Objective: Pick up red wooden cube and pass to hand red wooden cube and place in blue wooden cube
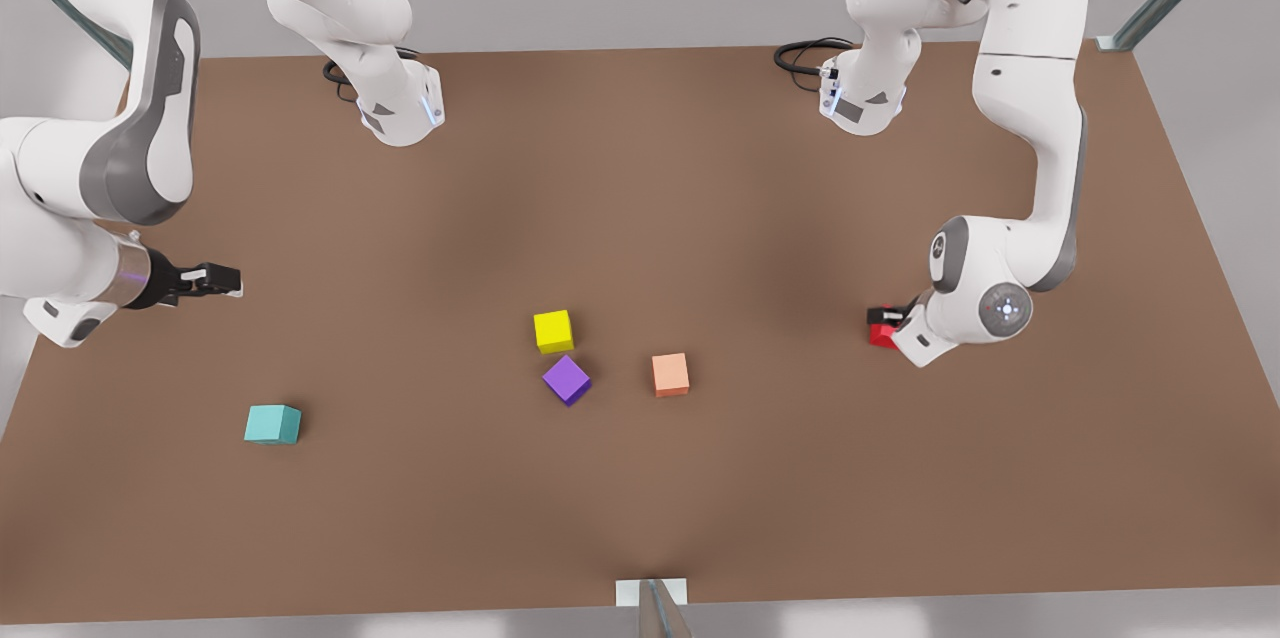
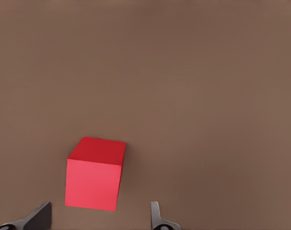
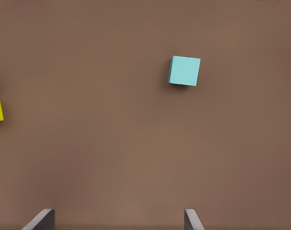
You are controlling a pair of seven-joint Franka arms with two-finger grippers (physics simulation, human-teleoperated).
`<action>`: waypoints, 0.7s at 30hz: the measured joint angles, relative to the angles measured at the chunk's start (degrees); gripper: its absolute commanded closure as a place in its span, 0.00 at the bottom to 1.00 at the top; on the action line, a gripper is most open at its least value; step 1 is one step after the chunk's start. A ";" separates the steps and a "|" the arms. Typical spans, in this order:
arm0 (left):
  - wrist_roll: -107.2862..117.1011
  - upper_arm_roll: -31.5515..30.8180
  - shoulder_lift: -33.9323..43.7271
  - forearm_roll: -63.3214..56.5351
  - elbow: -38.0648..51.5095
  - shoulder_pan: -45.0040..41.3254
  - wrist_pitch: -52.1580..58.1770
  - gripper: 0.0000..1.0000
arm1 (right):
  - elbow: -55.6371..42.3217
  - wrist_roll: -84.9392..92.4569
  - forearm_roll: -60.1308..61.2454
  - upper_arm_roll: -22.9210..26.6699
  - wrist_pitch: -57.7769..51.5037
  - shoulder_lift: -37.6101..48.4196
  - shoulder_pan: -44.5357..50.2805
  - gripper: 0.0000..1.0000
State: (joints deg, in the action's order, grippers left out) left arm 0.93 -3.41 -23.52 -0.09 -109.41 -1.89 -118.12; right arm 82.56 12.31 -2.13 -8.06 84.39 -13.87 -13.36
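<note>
Red wooden cube [image 1: 880,335] resting on the brown surface [image 1: 700,168] toward the front view's right, upright and flat. Just beside it, partly over it, the left gripper [image 1: 886,316], jaws apart with the cube ahead of them and not yet clamped; in the left wrist view the same cube [image 2: 95,174] lying just beyond the two fingertips [image 2: 156,216], a little toward one side of the gap. Well apart, near the middle of the surface, a yellow cube [image 1: 553,331], a purple cube [image 1: 567,379] turned on the diagonal just beside it, and a pale orange cube [image 1: 670,374] near both. Farther off, toward the front view's left, the blue wooden cube [image 1: 272,424], alone. Above that side, the right gripper [image 1: 212,280], the hand, waiting off the surface, jaws apart and holding nothing.
</note>
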 measured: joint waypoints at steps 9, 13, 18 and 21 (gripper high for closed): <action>-1.89 0.50 -1.85 -1.70 -2.00 0.25 -7.45 0.00 | 0.00 0.76 -0.02 -0.09 -0.06 -0.49 0.00 0.00; -2.47 0.51 -3.54 -1.80 -3.09 0.46 -8.45 0.00 | 0.00 1.04 -0.07 -0.10 -0.07 -0.68 0.08 0.00; -3.03 0.51 -5.31 -1.83 -4.03 0.74 -9.16 0.00 | 0.00 1.34 -0.15 -0.18 -0.26 -0.58 0.11 0.00; -3.29 0.51 -6.66 -1.84 -4.15 1.01 -9.73 0.00 | -0.05 1.48 -0.20 -0.20 -0.31 -0.59 0.16 0.00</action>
State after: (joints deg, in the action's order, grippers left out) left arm -2.35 -2.90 -30.19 -1.93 -113.56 -0.88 -127.85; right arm 82.51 13.80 -2.32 -8.26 84.08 -14.47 -13.20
